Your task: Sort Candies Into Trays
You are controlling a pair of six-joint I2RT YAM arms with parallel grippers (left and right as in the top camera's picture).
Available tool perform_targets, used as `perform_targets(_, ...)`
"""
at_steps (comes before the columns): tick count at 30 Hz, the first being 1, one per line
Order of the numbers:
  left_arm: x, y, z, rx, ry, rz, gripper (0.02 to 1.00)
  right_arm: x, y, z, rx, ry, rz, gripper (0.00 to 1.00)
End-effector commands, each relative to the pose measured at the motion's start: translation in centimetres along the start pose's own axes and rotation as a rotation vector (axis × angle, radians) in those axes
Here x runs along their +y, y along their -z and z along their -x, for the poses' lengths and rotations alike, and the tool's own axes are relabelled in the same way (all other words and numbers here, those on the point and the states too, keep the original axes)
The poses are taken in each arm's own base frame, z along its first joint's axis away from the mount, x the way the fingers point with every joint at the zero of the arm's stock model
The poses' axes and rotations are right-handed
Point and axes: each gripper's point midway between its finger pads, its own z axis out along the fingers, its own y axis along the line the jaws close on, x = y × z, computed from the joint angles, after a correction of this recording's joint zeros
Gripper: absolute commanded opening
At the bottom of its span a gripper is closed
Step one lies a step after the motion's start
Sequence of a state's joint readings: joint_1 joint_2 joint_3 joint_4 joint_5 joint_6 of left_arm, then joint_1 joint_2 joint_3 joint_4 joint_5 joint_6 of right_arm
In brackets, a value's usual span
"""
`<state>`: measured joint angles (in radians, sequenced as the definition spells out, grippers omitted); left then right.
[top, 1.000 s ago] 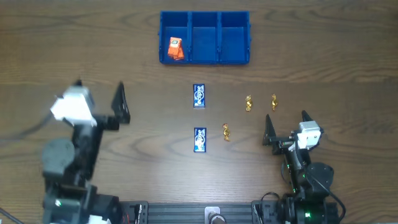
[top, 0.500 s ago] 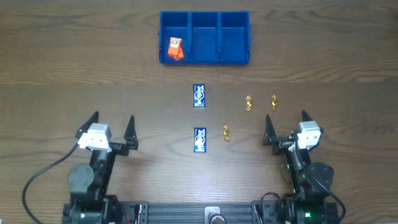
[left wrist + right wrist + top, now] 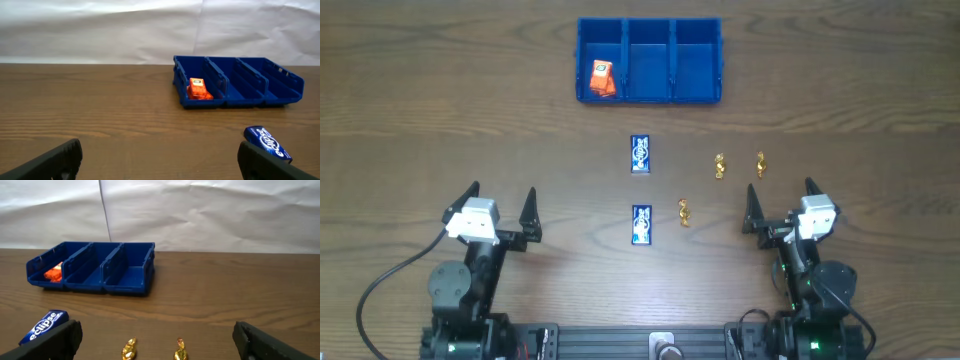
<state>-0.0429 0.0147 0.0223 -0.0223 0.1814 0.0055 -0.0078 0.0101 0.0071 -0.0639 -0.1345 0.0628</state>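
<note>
- Near: left gripper [image 3: 502, 190] and right gripper [image 3: 781, 188], both empty, jaws spread wide.
- Mid-table: near blue candy bar [image 3: 641, 224], far blue candy bar [image 3: 640, 154], three gold-wrapped candies [image 3: 719, 165], all loose, unsorted.
- Far: blue three-compartment tray [image 3: 649, 98]; orange candies [image 3: 603, 79] in left compartment.
- Progress, judged: orange done, five pieces left.

Soft, even light falls from above on the tabletop [image 3: 440, 100], bright enough in the top view for the wood grain to read everywhere, with no hard glare and only faint, soft-edged shadows close beside the two arms. In the wrist views the white sheet [image 3: 210, 215] behind is the brightest area, shaded grey along its folds, and the far tabletop takes a pale sheen, while the blue tray [image 3: 292, 90] throws just a thin soft shadow at its foot. The jaws show as dark, nearly featureless shapes, and the gold candies [image 3: 130, 350] carry small glints.
</note>
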Motion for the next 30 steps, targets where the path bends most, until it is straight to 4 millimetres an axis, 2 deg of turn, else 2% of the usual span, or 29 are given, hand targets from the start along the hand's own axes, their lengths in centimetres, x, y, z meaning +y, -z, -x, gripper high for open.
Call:
perform_targets(1, -0.1, -0.1, -1.5, 0.045, -0.011, -0.011, 0.998, 0.1, 0.0, 0.0, 0.0, 0.013, 0.002, 1.0)
perform_targets(12, -0.1, -0.1, -1.5, 0.045, -0.011, -0.011, 0.996, 0.4, 0.0, 0.1, -0.005, 0.004, 0.019, 1.0)
perform_targets(18, -0.1, -0.1, -1.5, 0.045, -0.011, -0.011, 0.998, 1.8, 0.1, 2.6, -0.056, -0.28, 0.101, 1.0)
perform_targets(20, -0.1, -0.1, -1.5, 0.045, -0.01, -0.011, 0.996, 2.7, 0.1, 3.4, -0.01, -0.3, 0.151, 0.998)
perform_targets(25, -0.1, -0.1, -1.5, 0.045, -0.01, -0.011, 0.996, 7.7, -0.6, 6.8, 0.22, -0.348, 0.42, 0.998)
perform_targets(30, -0.1, -0.1, -1.5, 0.045, -0.011, -0.011, 0.998, 10.2, -2.7, 7.3, 0.516, -0.381, 0.482, 0.998)
